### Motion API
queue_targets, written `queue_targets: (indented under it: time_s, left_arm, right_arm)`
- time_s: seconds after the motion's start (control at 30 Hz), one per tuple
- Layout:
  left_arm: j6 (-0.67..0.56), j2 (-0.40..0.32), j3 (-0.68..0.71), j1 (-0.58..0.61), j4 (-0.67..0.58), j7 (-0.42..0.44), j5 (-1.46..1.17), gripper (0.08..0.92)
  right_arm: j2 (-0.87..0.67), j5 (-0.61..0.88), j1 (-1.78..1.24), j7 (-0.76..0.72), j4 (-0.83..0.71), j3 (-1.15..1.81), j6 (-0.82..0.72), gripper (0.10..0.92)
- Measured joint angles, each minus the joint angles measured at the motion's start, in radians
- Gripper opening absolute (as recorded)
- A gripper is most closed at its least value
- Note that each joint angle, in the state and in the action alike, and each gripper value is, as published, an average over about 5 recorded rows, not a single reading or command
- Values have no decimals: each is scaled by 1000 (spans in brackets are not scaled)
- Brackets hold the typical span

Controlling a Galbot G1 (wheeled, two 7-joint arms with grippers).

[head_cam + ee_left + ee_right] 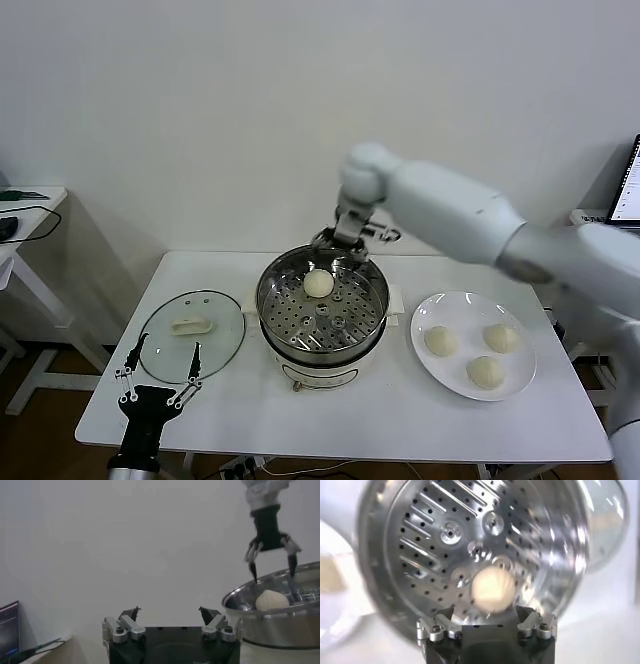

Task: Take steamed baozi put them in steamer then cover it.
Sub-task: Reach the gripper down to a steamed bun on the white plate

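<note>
My right gripper hung spread above one cream-white bun in the shiny steel steamer, between the clear glass lid and the flat white plate, my left gripper spread too.

No legible text (none anywhere).

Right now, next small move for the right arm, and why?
Probably swing the open right end effector to the flat white plate: one cream-white bun lies free in the shiny steel steamer, three buns remain.
</note>
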Motion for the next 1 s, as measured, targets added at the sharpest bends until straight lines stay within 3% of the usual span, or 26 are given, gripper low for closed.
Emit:
queue_targets:
  time_s: [0.4, 1.0]
  left_arm:
    - [11, -4, 29, -7, 7, -1, 4, 823]
    - [22, -6, 43, -5, 28, -12, 11, 823]
  right_arm:
    - [-243, 160, -68, 81, 61, -144, -226, 823]
    - [-273, 178, -244, 212, 51, -180, -327, 823]
